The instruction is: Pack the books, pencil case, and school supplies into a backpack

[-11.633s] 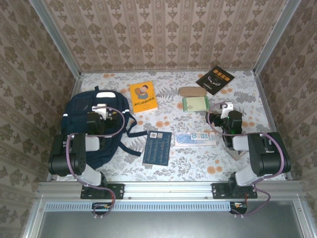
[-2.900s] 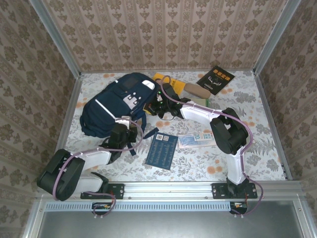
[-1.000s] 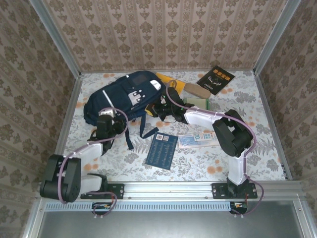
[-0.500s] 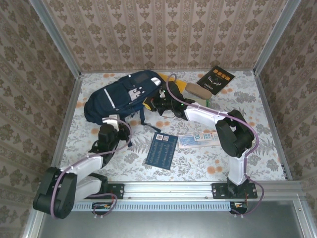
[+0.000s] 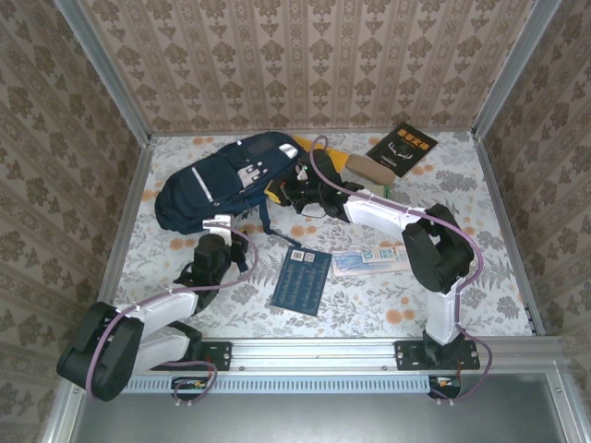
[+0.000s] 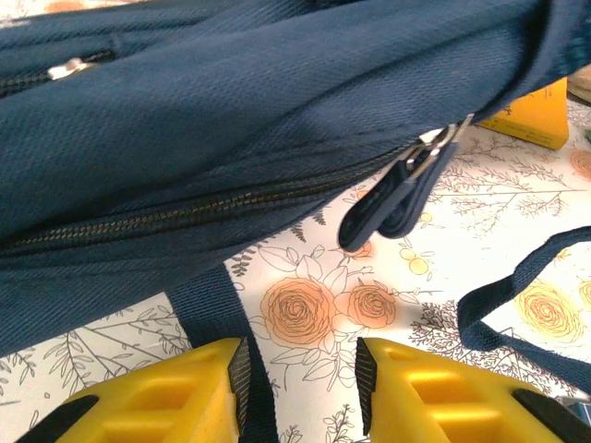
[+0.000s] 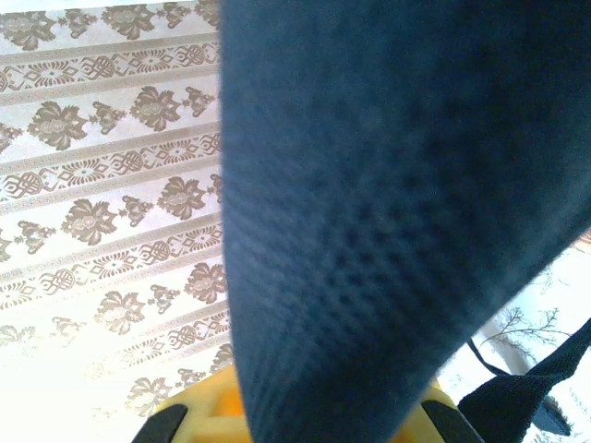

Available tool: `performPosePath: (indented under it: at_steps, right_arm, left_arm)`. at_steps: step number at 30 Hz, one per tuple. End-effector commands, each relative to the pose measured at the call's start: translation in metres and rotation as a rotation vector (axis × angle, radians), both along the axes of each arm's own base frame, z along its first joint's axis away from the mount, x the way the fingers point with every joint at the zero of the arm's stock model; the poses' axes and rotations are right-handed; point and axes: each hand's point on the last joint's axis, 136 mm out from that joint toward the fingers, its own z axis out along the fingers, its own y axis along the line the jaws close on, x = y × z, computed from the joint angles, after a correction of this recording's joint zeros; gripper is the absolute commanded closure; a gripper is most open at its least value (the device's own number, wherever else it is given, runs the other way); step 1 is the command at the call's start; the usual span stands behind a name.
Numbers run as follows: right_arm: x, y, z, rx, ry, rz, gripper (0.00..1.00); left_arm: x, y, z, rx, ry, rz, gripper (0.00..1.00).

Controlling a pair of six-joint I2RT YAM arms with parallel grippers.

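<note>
backpack (image 5: 226, 175): lies slantwise on the far-left part of the tabletop (image 5: 480, 231). One end points at the left edge and the other reaches toward the middle of the far edge, and its white stripes face up.
backpack's right end: the fabric is lifted and bunched where the right arm meets it.
right gripper (image 5: 294, 192): clamped on the backpack. In the right wrist view, navy cloth runs down between the yellow fingers (image 7: 189, 411).
zipper: a closed line of teeth runs along the backpack's near side. The dark zipper pull (image 6: 392, 198) hangs off its end over the floral cloth.
strap (image 6: 217, 318): a flat navy band that comes from under the backpack toward the near edge. It passes into the gap of the left gripper against one finger.
left gripper (image 6: 300, 392): low over the tabletop, just on the near side of the backpack. Its jaws are partly apart with floral cloth showing between them, and nothing is pinched.
yellow book (image 6: 540, 115): on the tabletop at the backpack's right end, partly covered by it.
tan case (image 5: 367, 169): just right of the yellow book, toward the far edge.
black book (image 5: 402, 148): near the far-right corner, lying flat and clear of the arms.
navy book (image 5: 301, 280): flat in the middle of the tabletop on the near side, well apart from the backpack.
light-blue pack (image 5: 369, 258): flat, just to the right of the navy book.
</note>
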Motion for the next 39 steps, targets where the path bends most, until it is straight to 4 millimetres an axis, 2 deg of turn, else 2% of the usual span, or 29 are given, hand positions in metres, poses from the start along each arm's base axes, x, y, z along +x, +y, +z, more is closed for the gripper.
performPosePath:
  at_steps: [1, 6, 13, 21, 26, 32, 39]
  right_arm:
    - [-0.011, 0.013, 0.060, 0.116, -0.060, 0.072, 1.00]
    - [-0.013, 0.018, 0.062, 0.124, -0.055, 0.081, 1.00]
    - [-0.015, 0.017, 0.061, 0.110, -0.053, 0.084, 1.00]
    - [-0.020, 0.017, 0.062, 0.100, -0.057, 0.089, 1.00]
    - [-0.022, 0.015, 0.064, 0.095, -0.063, 0.092, 1.00]
    - [-0.023, 0.013, 0.063, 0.092, -0.064, 0.090, 1.00]
    - [-0.017, 0.004, 0.059, 0.086, -0.067, 0.065, 1.00]
  left_arm:
    - [0.013, -0.001, 0.026, 0.044, -0.099, 0.021, 0.61]
    - [0.021, -0.005, 0.036, 0.104, -0.140, 0.003, 0.64]
    - [0.035, -0.015, 0.033, 0.151, -0.140, -0.022, 0.65]
    - [0.051, -0.017, 0.032, 0.193, -0.143, -0.003, 0.66]
    - [0.057, -0.016, 0.031, 0.208, -0.149, 0.013, 0.75]
    - [0.052, -0.012, 0.038, 0.210, -0.159, 0.015, 1.00]
    - [0.040, -0.005, 0.038, 0.177, -0.125, 0.027, 1.00]
